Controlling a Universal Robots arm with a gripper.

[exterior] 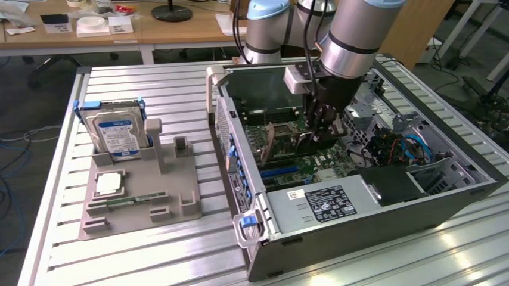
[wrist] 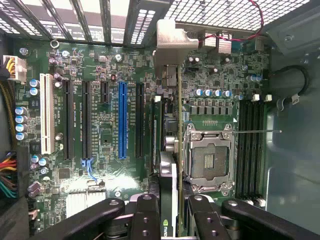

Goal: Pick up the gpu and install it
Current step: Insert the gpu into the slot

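Observation:
My gripper (exterior: 322, 132) is down inside the open computer case (exterior: 358, 232), shut on the gpu (exterior: 315, 140). In the wrist view the gpu (wrist: 170, 150) appears edge-on, a thin dark card held between the black fingers (wrist: 146, 212), with its pale metal bracket (wrist: 172, 42) at the end near the case's slotted rear wall. The card hangs over the motherboard (wrist: 102, 130), between the blue expansion slot (wrist: 122, 120) and the empty CPU socket (wrist: 207, 157). I cannot tell whether its edge touches a slot.
A grey fixture tray (exterior: 171, 196) sits at the exterior view's left, carrying a blue-labelled hard drive (exterior: 118, 134), a small chip (exterior: 107, 183) and a green memory stick (exterior: 135, 200). Case walls, a power supply (exterior: 326, 204) and cables (exterior: 409, 149) crowd the gripper.

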